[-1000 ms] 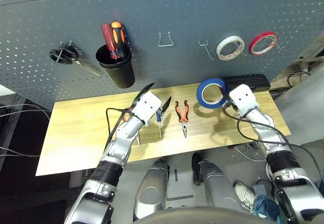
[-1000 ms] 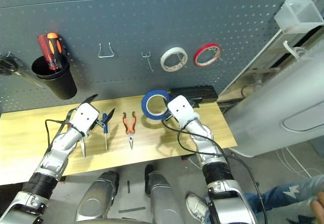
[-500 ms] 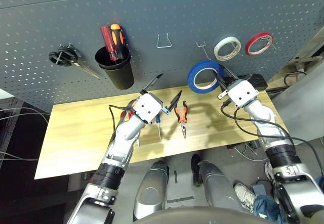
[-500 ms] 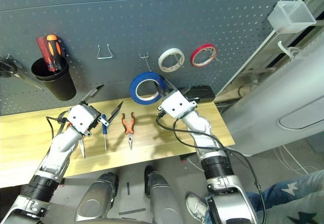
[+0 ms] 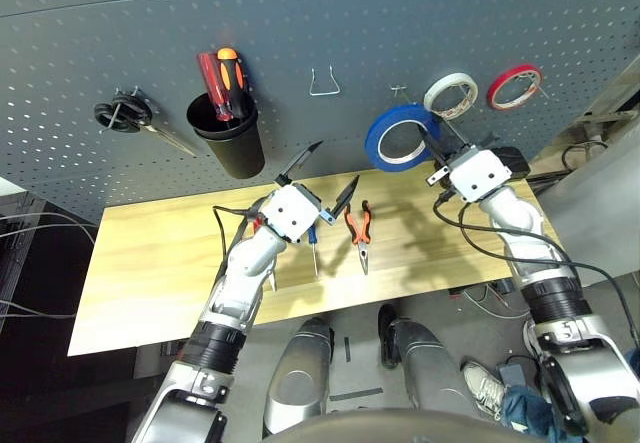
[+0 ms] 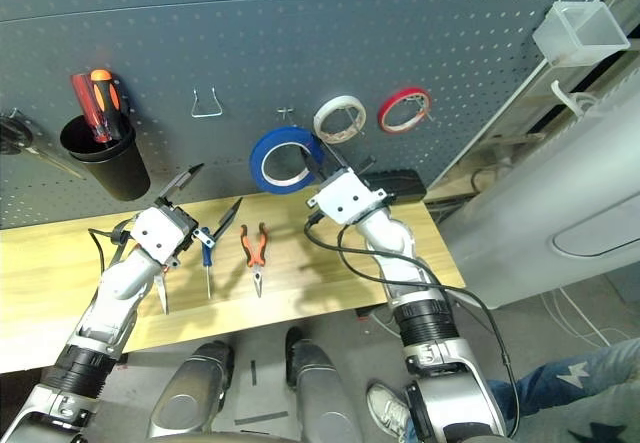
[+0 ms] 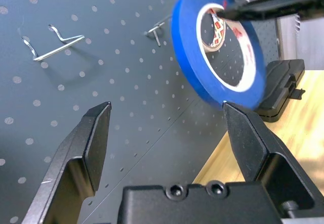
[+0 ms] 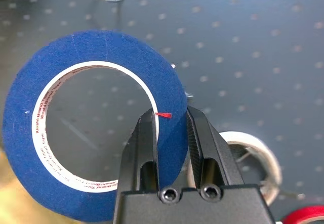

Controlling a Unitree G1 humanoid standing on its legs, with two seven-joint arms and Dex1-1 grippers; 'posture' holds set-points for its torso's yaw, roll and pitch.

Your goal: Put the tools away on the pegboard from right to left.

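My right gripper (image 5: pixel 432 151) is shut on the rim of the blue tape roll (image 5: pixel 398 140). It holds the roll upright in front of the pegboard (image 5: pixel 300 23), just below a small bare hook (image 5: pixel 402 91). In the right wrist view the fingers (image 8: pixel 147 133) pinch the roll's wall (image 8: pixel 30 107). On the table lie the orange-and-black pliers (image 5: pixel 360 229) and the blue-handled screwdriver (image 5: pixel 313 246). The red-handled scissors are mostly hidden under my left wrist, with their blades (image 6: pixel 163 295) sticking out. My left gripper (image 5: pixel 333 168) hovers open above these tools with nothing in it.
White tape (image 5: pixel 450 94) and red tape (image 5: pixel 515 85) hang right of the small hook. A wire hook (image 5: pixel 325 81) is bare. The black cup (image 5: pixel 228 141) holds two screwdrivers, and black-handled scissors (image 5: pixel 125 115) hang far left. A black box (image 5: pixel 510 158) sits on the wooden table (image 5: pixel 150 263).
My right gripper has carried the blue tape higher and slightly leftward, to just under the small hook. My left gripper has risen slightly and stays open.
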